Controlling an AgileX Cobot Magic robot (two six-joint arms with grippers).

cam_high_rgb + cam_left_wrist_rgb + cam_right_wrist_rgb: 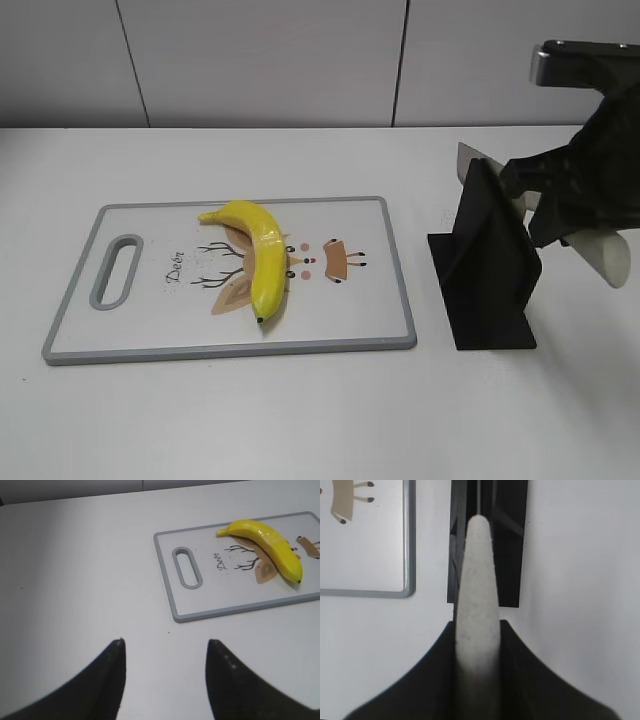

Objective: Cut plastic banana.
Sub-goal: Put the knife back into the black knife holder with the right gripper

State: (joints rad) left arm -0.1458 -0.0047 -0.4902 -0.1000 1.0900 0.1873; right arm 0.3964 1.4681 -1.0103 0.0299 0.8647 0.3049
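Note:
A yellow plastic banana (258,250) lies on a white cutting board with a grey rim (150,310); both also show in the left wrist view, banana (270,545) and board (200,600). My right gripper (558,212) is shut on the pale handle of a knife (605,255) whose blade sits in a black stand (490,270). In the right wrist view the handle (477,580) runs between my shut fingers (477,626) toward the stand (510,545). My left gripper (165,642) is open and empty over bare table, near the board's handle end; it is outside the exterior view.
The board has a slot handle (117,270) at its left end and a deer drawing under the banana. The black stand stands just right of the board. A corner of the board (365,555) shows in the right wrist view. A grey wall runs behind the white table.

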